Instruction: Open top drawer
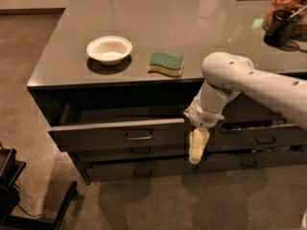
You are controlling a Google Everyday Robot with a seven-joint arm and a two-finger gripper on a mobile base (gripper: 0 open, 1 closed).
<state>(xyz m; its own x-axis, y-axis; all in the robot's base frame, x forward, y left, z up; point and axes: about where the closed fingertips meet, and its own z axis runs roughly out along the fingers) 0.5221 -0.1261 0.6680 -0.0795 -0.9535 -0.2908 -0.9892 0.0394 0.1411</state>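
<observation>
The top drawer point(96, 137) is the wide dark grey drawer under the counter's left part. It stands partly pulled out, and its dark inside point(120, 114) shows behind the front. Its small loop handle point(139, 137) is at the middle of the front. My gripper point(196, 150) is cream-coloured and hangs pointing down from the white arm point(240, 78). It is just off the drawer front's right end, well to the right of the handle, and nothing shows in it.
A white bowl point(109, 49) and a green-and-yellow sponge point(166, 63) lie on the grey counter point(182, 18). Slimmer drawers point(139, 169) sit below, shorter ones point(259, 139) to the right. A jar and dark cup point(283, 20) stand back right. Black equipment point(9, 186) stands on the floor at left.
</observation>
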